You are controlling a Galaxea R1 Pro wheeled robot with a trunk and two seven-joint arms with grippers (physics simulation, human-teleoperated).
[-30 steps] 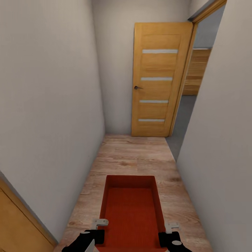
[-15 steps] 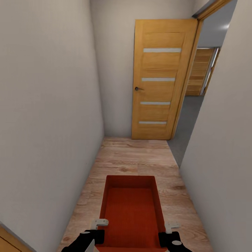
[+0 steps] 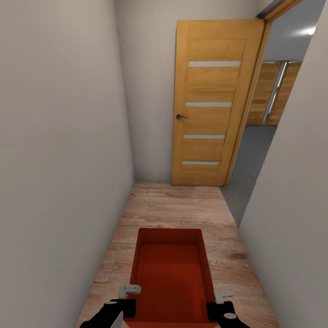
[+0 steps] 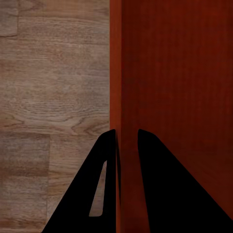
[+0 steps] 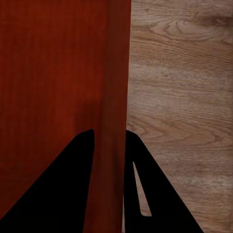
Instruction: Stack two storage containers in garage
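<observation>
The storage container [image 3: 171, 278] looks like matt orange-red plastic, finely ribbed inside. The hallway floor [image 3: 175, 207] is light wood plank with visible grain. The door [image 3: 212, 105] is smooth honey wood with frosted strips. The walls [image 3: 59, 136] are plain matt.

Two glossy black wrist housings are seen beside the near end of the orange-red container [image 3: 171, 278], each tipped with a pale grey bracket-shaped finger. The left gripper [image 4: 127, 141] and right gripper [image 5: 109, 138] are rendered as flat black tapering wedges, each outer finger slotted.
</observation>
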